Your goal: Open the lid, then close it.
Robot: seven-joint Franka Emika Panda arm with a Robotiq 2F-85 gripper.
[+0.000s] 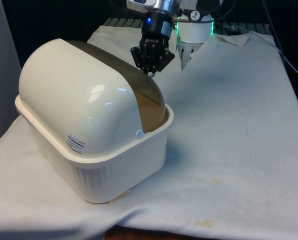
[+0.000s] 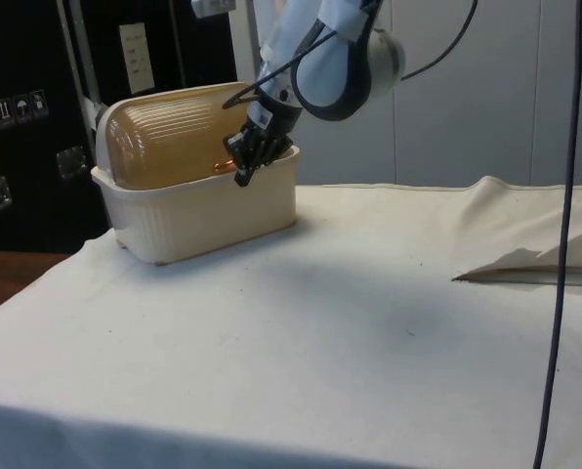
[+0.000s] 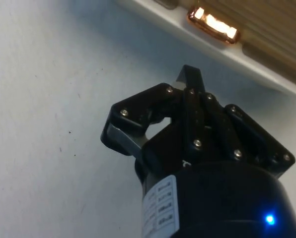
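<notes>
Cream plastic bread box [image 1: 114, 165] with a ribbed amber roll-top lid [image 2: 174, 137], standing on the white-clothed surface [image 1: 229, 150] at the front view's left. The black two-finger tool [image 2: 244, 176] hangs beside the lid's lower edge, fingers pressed together and gripping nothing. The small amber handle [image 3: 213, 24] lies just ahead of the fingertips; the lid appears shut, so opening likely comes next.

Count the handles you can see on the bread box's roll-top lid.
1. A single amber handle sits at the lower edge of the translucent brown lid, on the bread box side facing the claw. The front view shows mainly the box's back and one end, hiding it.
</notes>
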